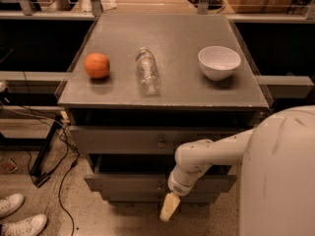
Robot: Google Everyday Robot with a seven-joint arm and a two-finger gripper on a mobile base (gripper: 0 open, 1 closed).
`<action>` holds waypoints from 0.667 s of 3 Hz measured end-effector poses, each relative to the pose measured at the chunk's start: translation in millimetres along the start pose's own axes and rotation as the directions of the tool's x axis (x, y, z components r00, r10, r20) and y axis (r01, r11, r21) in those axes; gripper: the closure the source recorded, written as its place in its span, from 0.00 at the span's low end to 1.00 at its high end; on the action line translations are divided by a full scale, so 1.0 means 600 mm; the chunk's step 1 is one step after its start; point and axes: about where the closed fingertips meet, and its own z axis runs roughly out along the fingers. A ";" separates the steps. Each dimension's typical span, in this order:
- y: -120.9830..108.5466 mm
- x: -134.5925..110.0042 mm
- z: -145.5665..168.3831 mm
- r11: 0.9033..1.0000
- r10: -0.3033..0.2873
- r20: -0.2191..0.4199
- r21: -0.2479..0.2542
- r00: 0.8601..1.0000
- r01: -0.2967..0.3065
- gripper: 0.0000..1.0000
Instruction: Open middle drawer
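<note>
The robot's white body [280, 176] fills the corner in front of the cabinet [162, 102] and to its right, cut off by the frame and hiding the cabinet's right lower side. The arm [211, 154] reaches from it across the cabinet's front. The wrist covers part of the middle drawer [123, 182] just right of centre. The gripper [169, 208] hangs pointing down at the foot of the cabinet, over the lowest drawer [133, 197]. Only 1 pale yellow tip shows, so I cannot tell whether it is open or closed, and it appears to hold nothing.

The middle drawer is the 2nd grey front down, below the top drawer [118, 140], with a dark gap above it. Its knob [159, 185] is hard to make out beside the wrist.

Left of the cabinet, 2 white shoes [15, 215] are cut off by the frame, near cables [61, 181] on the floor.

On the cabinet's top lie an orange [97, 65], a clear bottle [147, 71] on its side and a white bowl [219, 62]. Any print on the bottle is too small to read. Behind the cabinet, there is a light wooden surface.
</note>
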 end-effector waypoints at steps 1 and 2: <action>-0.002 -0.002 -0.004 1.000 0.000 0.000 0.000 1.000 0.000 0.00; -0.003 -0.002 -0.004 1.000 0.000 0.000 0.000 1.000 0.000 0.00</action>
